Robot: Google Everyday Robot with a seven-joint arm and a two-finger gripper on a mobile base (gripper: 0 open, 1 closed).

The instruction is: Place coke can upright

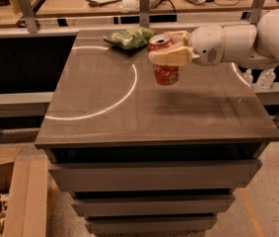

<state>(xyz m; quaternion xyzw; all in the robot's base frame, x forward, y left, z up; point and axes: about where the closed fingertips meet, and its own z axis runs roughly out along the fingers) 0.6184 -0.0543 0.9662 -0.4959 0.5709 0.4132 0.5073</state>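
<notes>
The coke can [165, 72] is a red-orange can with a silver top, held nearly upright over the far middle of the dark grey table [154, 112]. My gripper [166, 49] reaches in from the right on a white arm and is shut on the can's upper part, with cream fingers [171, 57] across its front. The can's bottom is a few centimetres clear of the table top; it does not touch.
A green crinkled bag [129, 37] lies at the table's far edge, left of the can. A white arc [124, 95] marks the table top. Clear bottles [266, 78] stand beyond the right edge. A cardboard box [16, 196] sits on the floor at lower left.
</notes>
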